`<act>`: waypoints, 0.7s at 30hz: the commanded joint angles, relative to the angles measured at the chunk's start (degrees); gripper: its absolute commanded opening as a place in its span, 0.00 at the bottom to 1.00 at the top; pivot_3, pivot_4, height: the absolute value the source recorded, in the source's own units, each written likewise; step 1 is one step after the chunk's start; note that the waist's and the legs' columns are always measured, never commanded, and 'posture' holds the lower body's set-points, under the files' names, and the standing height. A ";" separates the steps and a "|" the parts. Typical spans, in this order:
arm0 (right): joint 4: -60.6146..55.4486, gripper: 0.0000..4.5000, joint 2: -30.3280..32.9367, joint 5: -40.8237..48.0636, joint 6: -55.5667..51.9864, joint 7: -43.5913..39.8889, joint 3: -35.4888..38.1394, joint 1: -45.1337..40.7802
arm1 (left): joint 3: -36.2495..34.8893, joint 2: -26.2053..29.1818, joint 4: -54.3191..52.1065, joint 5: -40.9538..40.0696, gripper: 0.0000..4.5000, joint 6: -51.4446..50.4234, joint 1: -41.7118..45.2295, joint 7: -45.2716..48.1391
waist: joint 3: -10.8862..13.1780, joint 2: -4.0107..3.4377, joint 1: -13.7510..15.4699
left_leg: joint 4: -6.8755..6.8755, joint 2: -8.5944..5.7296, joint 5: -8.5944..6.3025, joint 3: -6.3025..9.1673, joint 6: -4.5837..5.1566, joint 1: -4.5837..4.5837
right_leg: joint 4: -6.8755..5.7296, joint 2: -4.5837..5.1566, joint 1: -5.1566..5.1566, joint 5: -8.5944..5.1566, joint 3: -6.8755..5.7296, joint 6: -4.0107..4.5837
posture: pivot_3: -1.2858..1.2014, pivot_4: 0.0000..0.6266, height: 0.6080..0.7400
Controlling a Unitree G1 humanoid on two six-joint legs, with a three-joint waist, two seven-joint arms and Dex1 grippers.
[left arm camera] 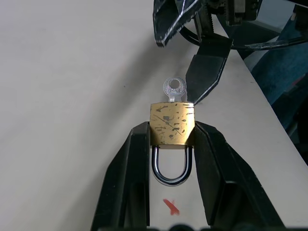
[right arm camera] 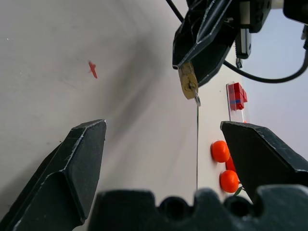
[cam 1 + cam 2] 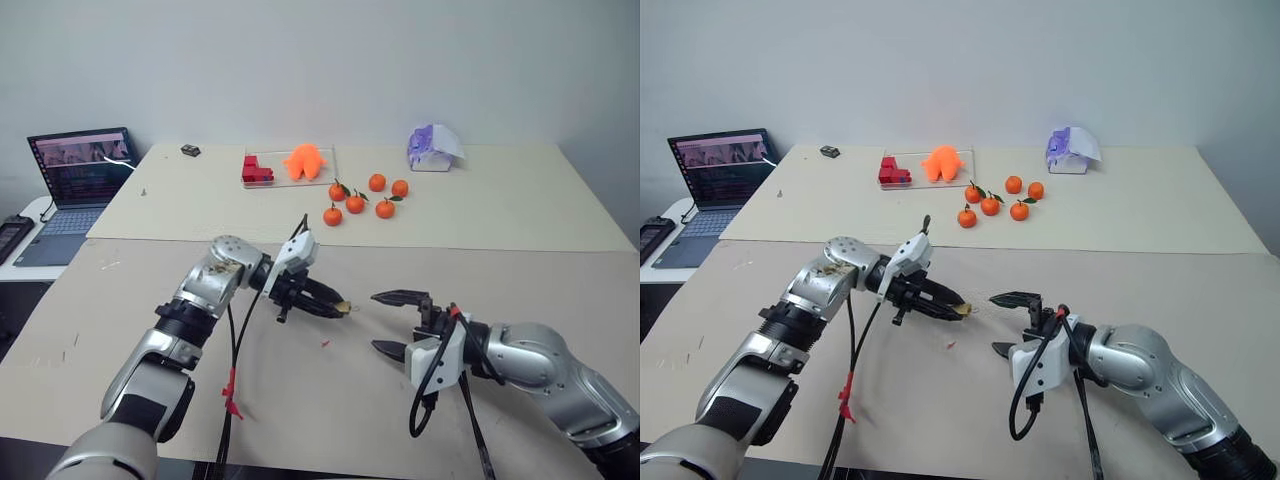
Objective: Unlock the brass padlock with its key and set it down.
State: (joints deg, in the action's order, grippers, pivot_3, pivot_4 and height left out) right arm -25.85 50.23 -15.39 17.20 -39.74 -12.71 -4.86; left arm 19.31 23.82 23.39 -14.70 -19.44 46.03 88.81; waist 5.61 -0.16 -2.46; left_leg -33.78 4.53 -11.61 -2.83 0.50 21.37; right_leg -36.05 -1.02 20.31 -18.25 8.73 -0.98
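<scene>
- Head views: the left arm reaches in from the lower left, elbow bent, and its wrist turns the left gripper (image 3: 338, 305) toward the robot's right, tipped slightly down above the table (image 3: 520, 300). Its black fingers are clenched on the brass padlock (image 3: 343, 305), held clear of the surface.
- The right arm comes in from the lower right, forearm nearly level. The right gripper (image 3: 391, 322) faces the padlock from near by, its jaws spread wide, one finger above the other, grasping nothing.
- Small oranges (image 3: 356, 203) lie well beyond both grippers.
- Left wrist view: the padlock (image 1: 172, 123) sits between the two fingers (image 1: 129, 183), shackle toward the wrist, the key (image 1: 174, 89) standing out of its far end. The right gripper's fingers hang just beyond it.
- Right wrist view: the padlock (image 2: 187, 81) hangs in the left gripper ahead of the two parted fingers (image 2: 77, 168), the key (image 2: 196, 96) at its lower tip.
</scene>
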 commanded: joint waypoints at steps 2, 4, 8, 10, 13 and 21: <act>0.67 1.00 -1.24 -0.24 1.69 0.13 1.51 -2.89 | 0.10 -0.59 0.59 0.72 0.18 2.43 2.00 1.40 | 0.00 0.00 0.03 | -0.01 0.00 0.00 0.00 0.00 0.00 | 0.00 0.00 0.00 0.00 0.00 0.01 | 0.52 0.24 0.88; 1.45 1.00 -2.10 -0.43 1.62 0.67 1.73 -4.05 | 0.12 -0.97 0.56 0.69 0.18 2.18 2.20 1.61 | 0.00 0.00 0.01 | -0.01 0.00 0.00 0.00 0.00 0.00 | -0.01 0.00 0.00 0.01 0.00 0.02 | 0.52 0.24 0.88; 2.81 1.00 -3.00 0.24 1.46 0.35 2.08 -5.33 | 0.15 -1.47 0.54 1.03 0.18 2.53 2.29 1.64 | 0.01 0.01 0.07 | -0.04 0.00 0.00 0.00 0.00 0.00 | -0.03 0.00 0.00 0.01 0.01 0.03 | 0.52 0.24 0.88; 3.01 1.00 -3.19 0.66 1.38 0.11 2.27 -5.37 | 0.15 -1.54 0.58 1.19 0.18 2.73 2.23 1.62 | 0.01 0.01 0.06 | -0.04 0.00 0.00 0.00 0.00 0.01 | -0.03 0.00 0.00 0.02 0.01 0.05 | 0.52 0.24 0.88; 3.09 1.00 -3.24 0.81 1.34 0.02 2.50 -5.26 | 0.16 -1.49 0.34 1.24 0.18 2.68 2.10 1.66 | 0.01 0.01 0.05 | -0.05 0.00 0.00 0.00 0.00 0.03 | -0.03 0.01 0.00 0.05 0.02 0.10 | 0.52 0.24 0.88; 2.91 0.68 -3.51 0.94 0.41 -0.26 2.78 -4.57 | 0.35 -1.42 0.13 1.32 0.18 2.45 2.03 1.97 | 0.02 0.02 0.04 | -0.06 0.00 0.00 0.00 0.00 0.00 | -0.05 0.00 -0.03 0.04 0.01 0.08 | 0.52 0.24 0.88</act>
State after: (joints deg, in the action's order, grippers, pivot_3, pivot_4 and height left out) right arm -21.81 47.18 -15.45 17.61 -40.04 -11.90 -9.32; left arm 20.10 22.26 24.50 -13.35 -17.49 46.85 90.23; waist 5.63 -0.14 -2.42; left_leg -33.84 4.53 -11.61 -2.82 0.50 21.37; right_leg -36.10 -1.03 20.28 -18.20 8.74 -0.90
